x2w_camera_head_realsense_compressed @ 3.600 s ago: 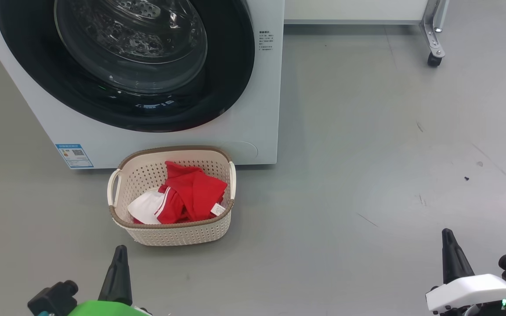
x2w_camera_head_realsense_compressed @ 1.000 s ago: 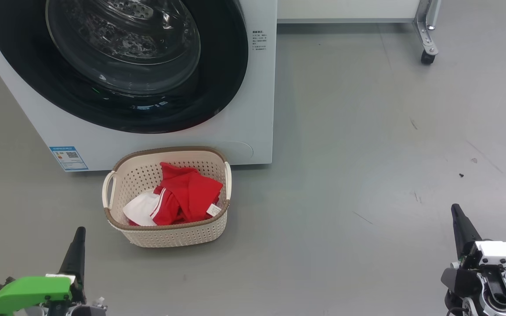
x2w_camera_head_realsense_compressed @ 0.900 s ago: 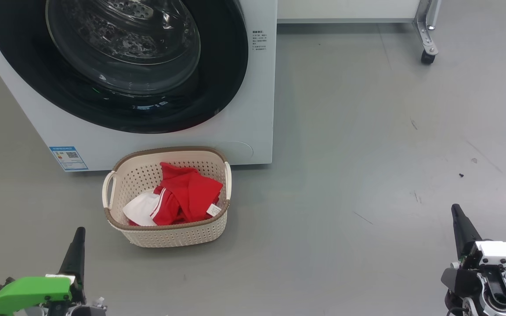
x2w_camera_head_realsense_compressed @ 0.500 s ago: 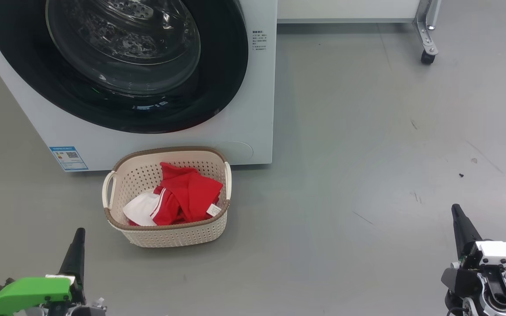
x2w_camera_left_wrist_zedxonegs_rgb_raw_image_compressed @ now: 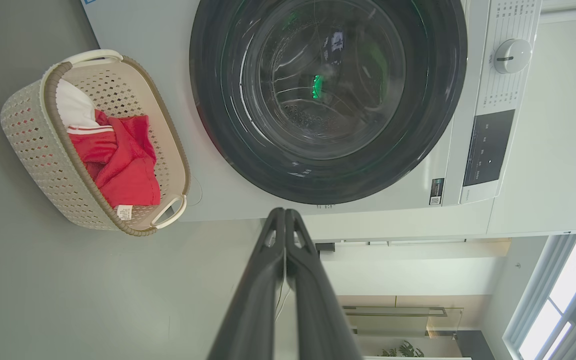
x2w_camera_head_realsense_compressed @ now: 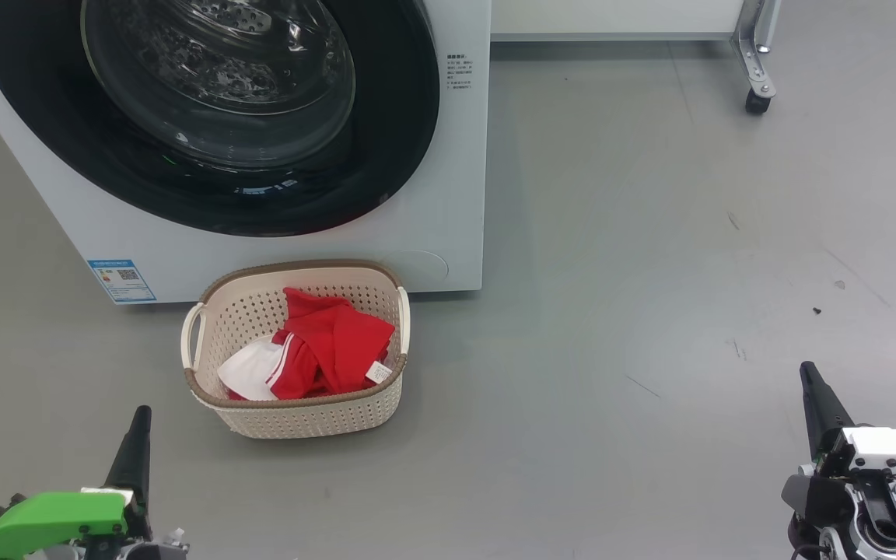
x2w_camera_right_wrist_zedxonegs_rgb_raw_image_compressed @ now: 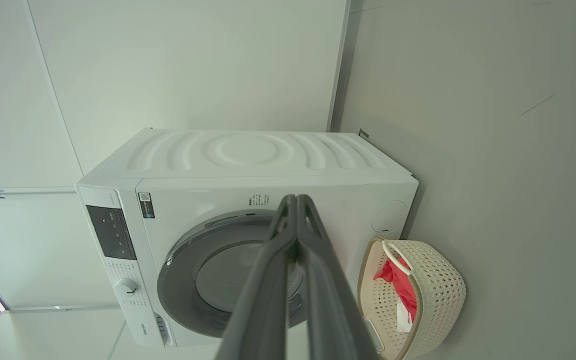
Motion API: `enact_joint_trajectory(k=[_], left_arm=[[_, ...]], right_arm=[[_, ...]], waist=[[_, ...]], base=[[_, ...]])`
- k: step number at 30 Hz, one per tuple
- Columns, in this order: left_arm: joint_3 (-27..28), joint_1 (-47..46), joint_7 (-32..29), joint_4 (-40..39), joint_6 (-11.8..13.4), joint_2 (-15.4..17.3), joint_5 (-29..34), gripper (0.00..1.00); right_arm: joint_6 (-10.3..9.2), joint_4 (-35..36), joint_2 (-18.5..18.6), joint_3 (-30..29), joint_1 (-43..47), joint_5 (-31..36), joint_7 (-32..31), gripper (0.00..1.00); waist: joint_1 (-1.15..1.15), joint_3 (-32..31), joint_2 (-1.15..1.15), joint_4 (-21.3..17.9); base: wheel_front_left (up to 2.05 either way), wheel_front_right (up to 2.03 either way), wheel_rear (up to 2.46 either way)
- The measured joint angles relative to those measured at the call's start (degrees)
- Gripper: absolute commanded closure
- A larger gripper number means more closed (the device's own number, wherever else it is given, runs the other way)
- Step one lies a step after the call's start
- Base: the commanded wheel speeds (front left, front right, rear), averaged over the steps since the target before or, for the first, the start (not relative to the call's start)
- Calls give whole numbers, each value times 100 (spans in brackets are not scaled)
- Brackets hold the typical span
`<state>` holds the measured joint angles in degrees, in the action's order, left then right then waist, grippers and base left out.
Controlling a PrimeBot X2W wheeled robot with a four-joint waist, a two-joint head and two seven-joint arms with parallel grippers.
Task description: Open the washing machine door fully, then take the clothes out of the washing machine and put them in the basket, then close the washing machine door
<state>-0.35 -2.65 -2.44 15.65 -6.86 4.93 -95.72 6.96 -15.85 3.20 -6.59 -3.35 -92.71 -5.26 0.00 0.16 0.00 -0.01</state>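
washing machine door (x2w_camera_head_realsense_compressed: 405,140): glossy black rim, clear glass, I see reflections
washing machine (x2w_camera_head_realsense_compressed: 460,202): smooth white panel
basket (x2w_camera_head_realsense_compressed: 300,416): matt cream plastic, brown woven-look rim
clothes (x2w_camera_head_realsense_compressed: 343,342): soft red cloth, I'd say
floor (x2w_camera_head_realsense_compressed: 650,311): smooth grey, lightly scuffed

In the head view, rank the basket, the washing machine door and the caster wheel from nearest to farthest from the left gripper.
From the left gripper:
1. basket, on the floor just ahead, to its right.
2. washing machine door, beyond the basket, higher up.
3. caster wheel, far across the floor, right.
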Motion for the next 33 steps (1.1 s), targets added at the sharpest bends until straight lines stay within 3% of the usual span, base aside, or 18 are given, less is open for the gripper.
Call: enact_joint_trajectory(k=[33], left_arm=[[13,-4,-1,23,-2,0,0,100]], right_arm=[[0,1,-4,-7,0,0,-5,100]], waist=[[0,0,0,1]], base=[[0,0,0]])
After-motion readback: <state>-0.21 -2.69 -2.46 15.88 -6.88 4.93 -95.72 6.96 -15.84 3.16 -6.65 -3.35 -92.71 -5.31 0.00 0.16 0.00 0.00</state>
